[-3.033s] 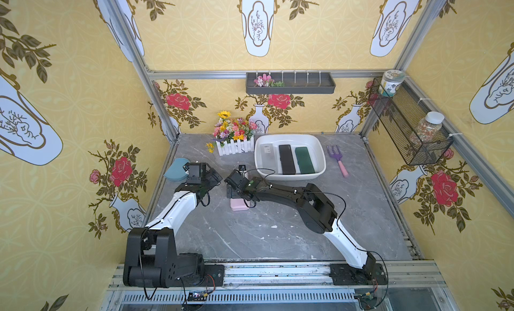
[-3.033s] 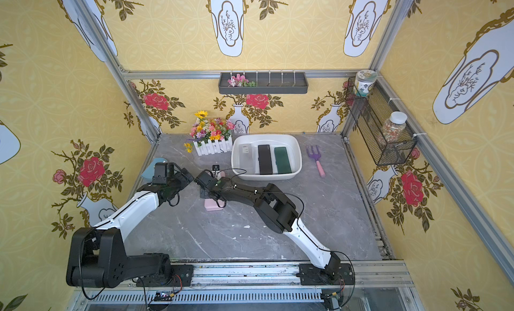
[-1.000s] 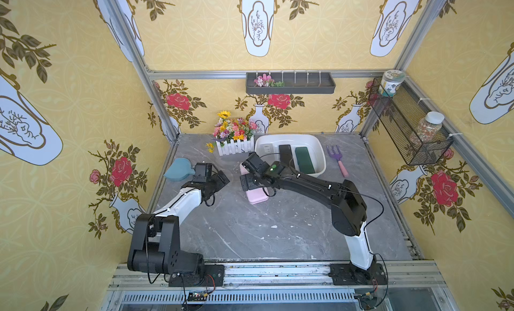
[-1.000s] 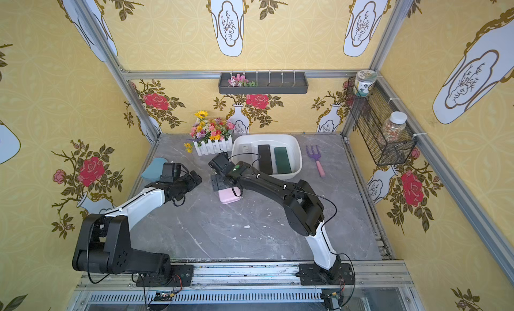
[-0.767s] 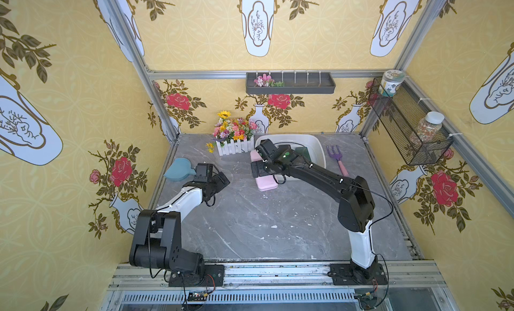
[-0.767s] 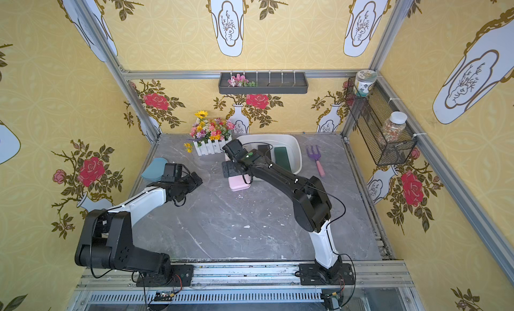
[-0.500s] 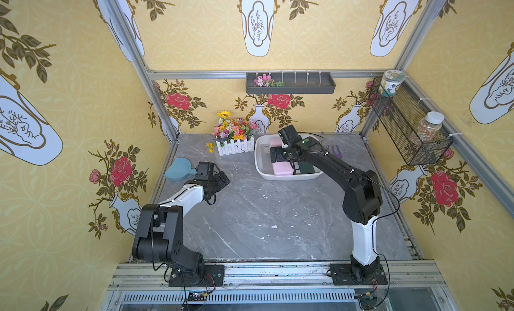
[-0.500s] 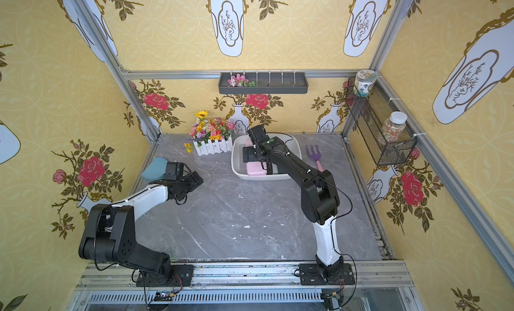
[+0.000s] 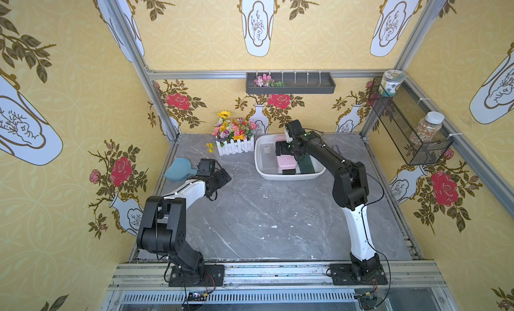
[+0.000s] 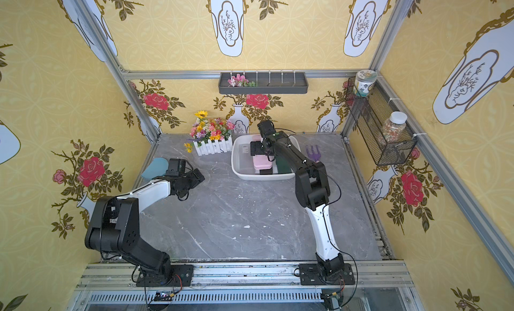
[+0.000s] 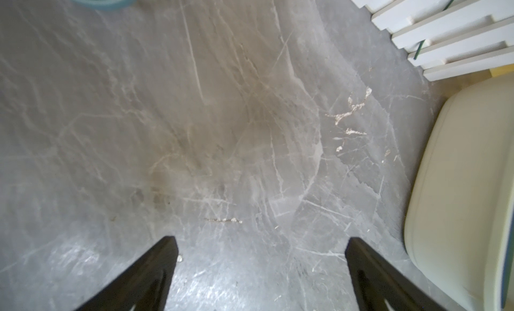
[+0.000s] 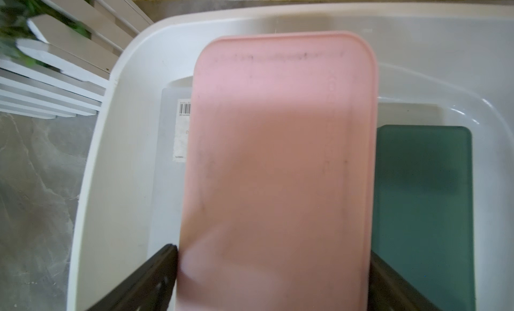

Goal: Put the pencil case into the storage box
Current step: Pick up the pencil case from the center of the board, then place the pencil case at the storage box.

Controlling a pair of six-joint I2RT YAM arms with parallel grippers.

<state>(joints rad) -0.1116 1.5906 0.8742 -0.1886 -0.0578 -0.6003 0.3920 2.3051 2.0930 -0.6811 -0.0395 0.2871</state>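
Both top views: my right gripper [image 9: 282,152] [image 10: 256,151] is over the white storage box [image 9: 261,172] [image 10: 238,170] at the back of the tabletop [image 9: 264,212]. The pink pencil case [image 9: 286,164] [image 10: 262,163] sits inside the box's outline, on top of a black case [image 9: 289,172] and just beside a green case [image 9: 306,165]. My left gripper [image 9: 222,176] [image 10: 199,176] is well apart from all that, near a blue paddle thing [image 9: 178,170]

Left wrist: jaws spread wide, nothing between them, just bare tabletop below, with the box's wall off to one side

Right wrist: jaws are clamped on the pencil case's long sides, with box floor around it. Can't tell if it's resting yet
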